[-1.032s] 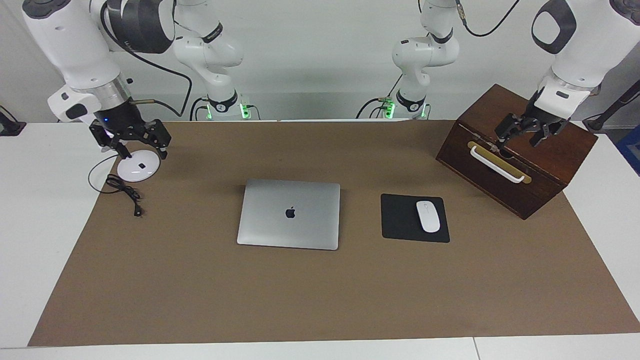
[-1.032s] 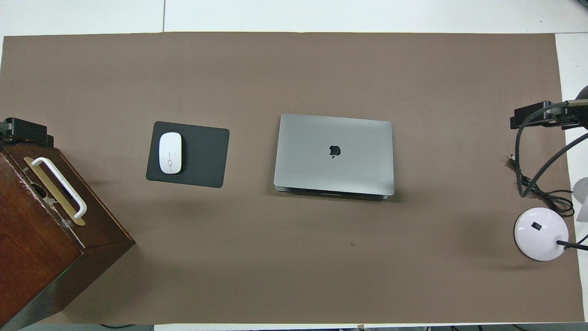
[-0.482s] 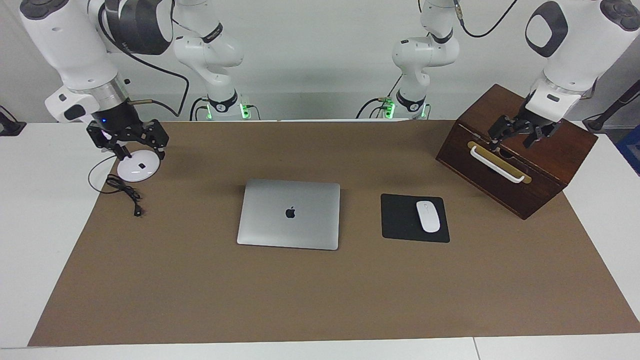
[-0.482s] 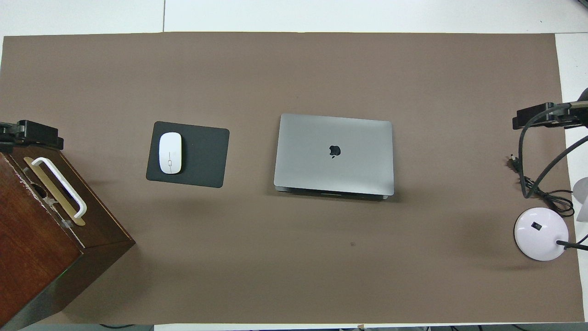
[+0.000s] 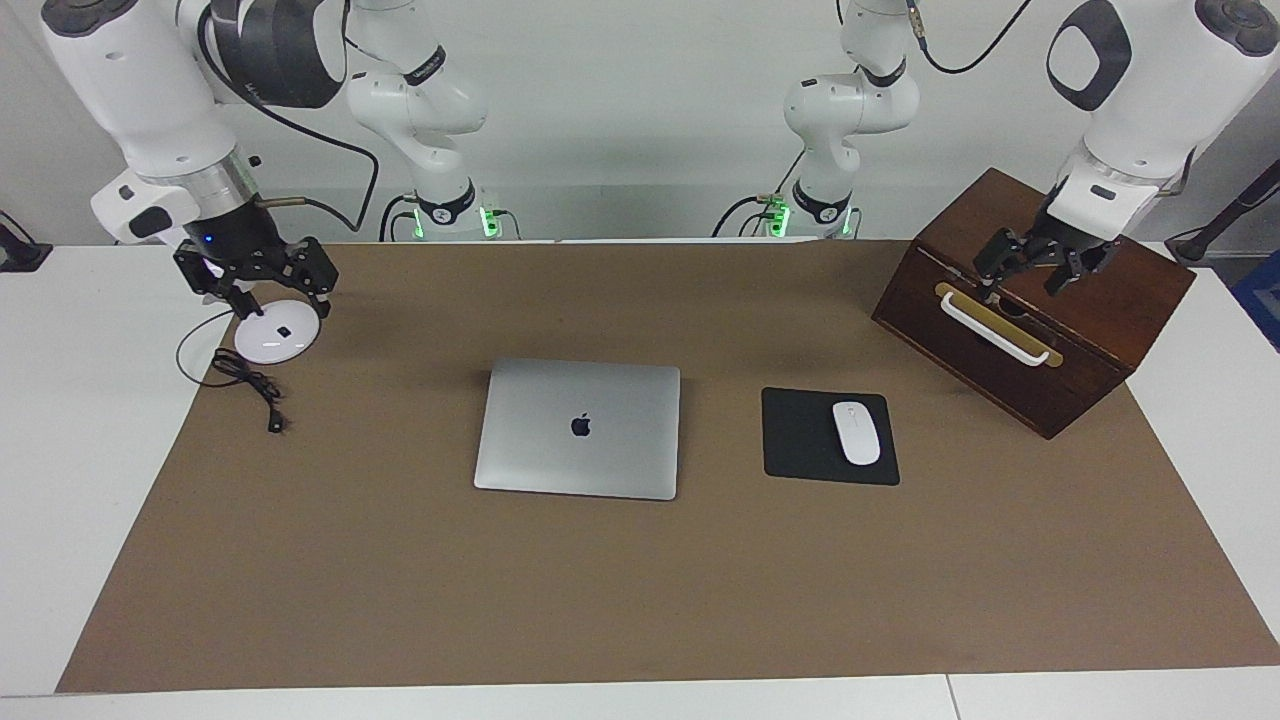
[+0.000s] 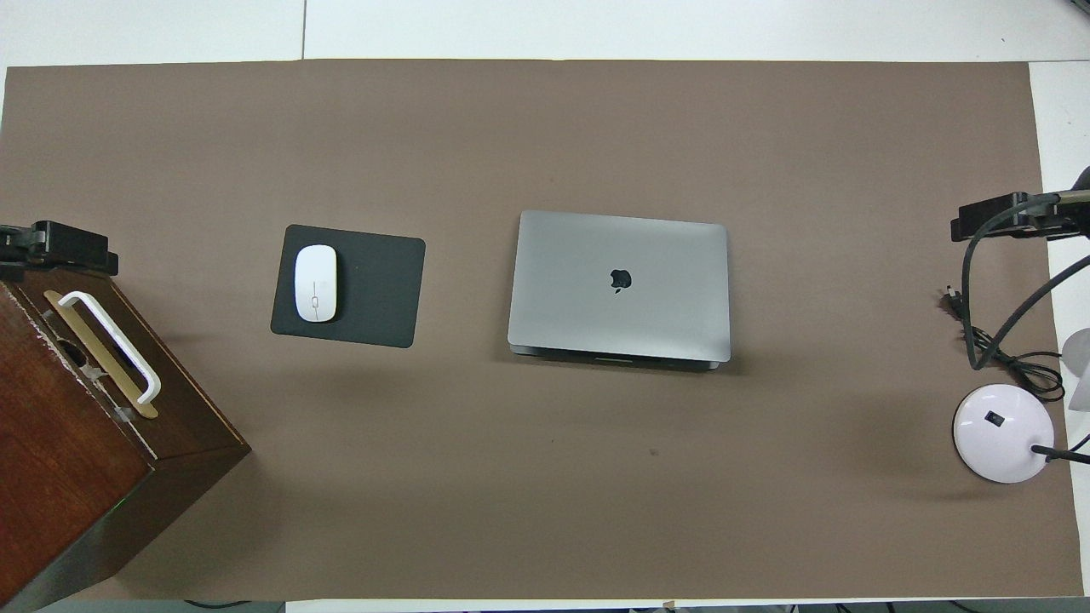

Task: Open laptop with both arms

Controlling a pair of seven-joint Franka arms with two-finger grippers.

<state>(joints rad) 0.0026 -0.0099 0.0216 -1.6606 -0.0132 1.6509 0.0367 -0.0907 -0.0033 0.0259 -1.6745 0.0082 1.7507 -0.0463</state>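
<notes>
The laptop (image 5: 578,430) (image 6: 620,285) is slim and silver-grey with a dark apple logo. It lies shut and flat in the middle of the brown mat. My left gripper (image 5: 1024,272) (image 6: 53,246) hangs open over the top of the wooden box, just above its white handle, and holds nothing. My right gripper (image 5: 258,282) (image 6: 1006,216) hangs beside the white round lamp base at the right arm's end of the mat. Both grippers are well apart from the laptop and nothing touches it.
A dark wooden box (image 5: 1120,295) (image 6: 68,451) with a white handle (image 5: 995,328) stands at the left arm's end. A black mousepad (image 5: 800,440) with a white mouse (image 5: 856,432) lies between the box and the laptop. The lamp base (image 5: 275,340) and a black cable (image 5: 250,380) lie beside the right gripper.
Both grippers have shifted a little toward the robots, most of it in the first half second. The laptop has not moved.
</notes>
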